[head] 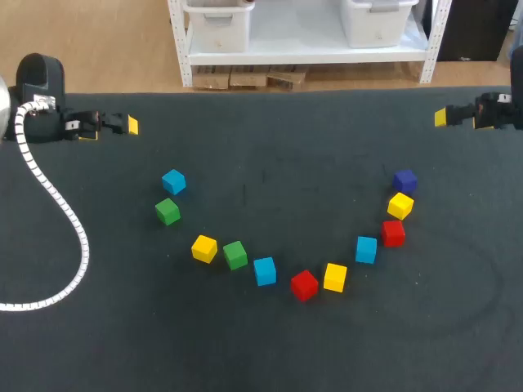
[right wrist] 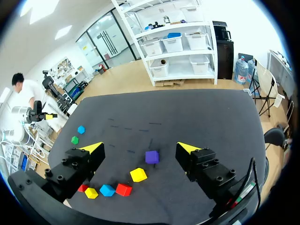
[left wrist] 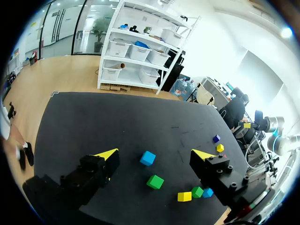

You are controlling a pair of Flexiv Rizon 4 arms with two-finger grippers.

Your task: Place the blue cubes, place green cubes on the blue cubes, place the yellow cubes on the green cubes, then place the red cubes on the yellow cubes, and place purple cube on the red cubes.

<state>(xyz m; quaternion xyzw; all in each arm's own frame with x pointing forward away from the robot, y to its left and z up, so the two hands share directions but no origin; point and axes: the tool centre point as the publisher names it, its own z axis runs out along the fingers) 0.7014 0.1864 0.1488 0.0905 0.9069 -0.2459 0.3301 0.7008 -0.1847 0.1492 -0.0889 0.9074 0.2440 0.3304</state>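
Note:
Loose cubes lie in a U-shaped arc on the black table. From the left they run blue, green, yellow, green, blue, red, yellow, blue, red, yellow and purple. My left gripper hangs open at the far left edge, well away from them. Ahead of it lie a blue cube and a green cube. My right gripper is open at the far right. The purple cube and a yellow cube lie ahead of it.
A white ribbed cable from the left arm loops over the table's left side. The cubes sit apart from one another, and none is stacked.

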